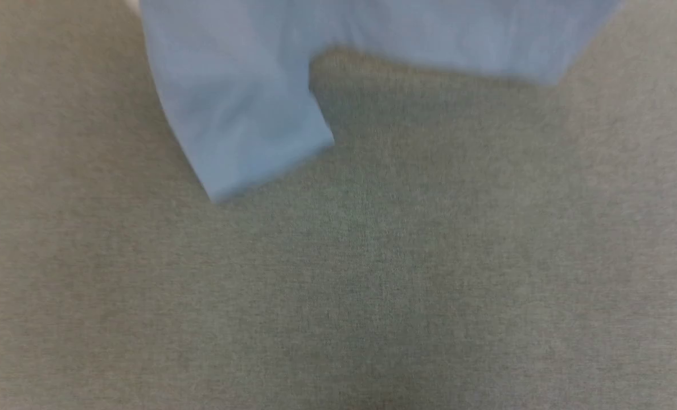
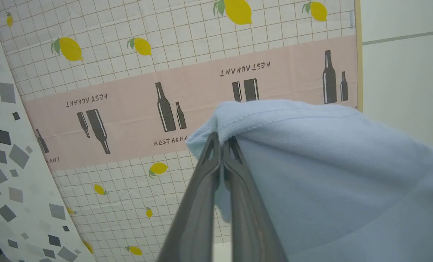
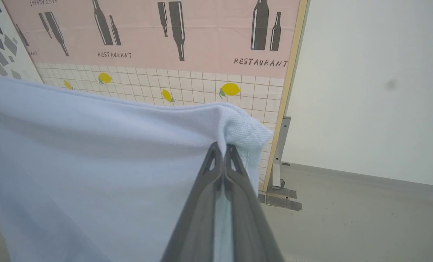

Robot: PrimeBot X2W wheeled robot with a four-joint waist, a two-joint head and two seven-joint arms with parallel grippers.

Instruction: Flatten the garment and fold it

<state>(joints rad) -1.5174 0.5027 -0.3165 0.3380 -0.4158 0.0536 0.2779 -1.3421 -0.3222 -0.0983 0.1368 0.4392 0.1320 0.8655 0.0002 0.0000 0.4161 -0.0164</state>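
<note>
The garment (image 1: 236, 102) is held off the surface by both arms and spans the far edge of the head view, its long axis running left to right. A sleeve-like flap hangs from it on the left, pointing toward the near side and slightly right. This view is blurred, and I cannot tell whether the flap's end touches the surface.

The left gripper (image 2: 221, 140) has its jaws closed on a stitched edge of the blue knit. The right gripper (image 3: 223, 147) is likewise clamped on a bunched hem corner, with the cloth drawn taut between the two.

The surface (image 1: 372, 273) is a grey-green woven covering.

Behind stands a printed screen (image 2: 129, 109) with lemons, a grid and bottles. Beside it are a speckled panel (image 2: 8, 163), a white wall (image 3: 365, 72) and a grey floor (image 3: 347, 211).
</note>
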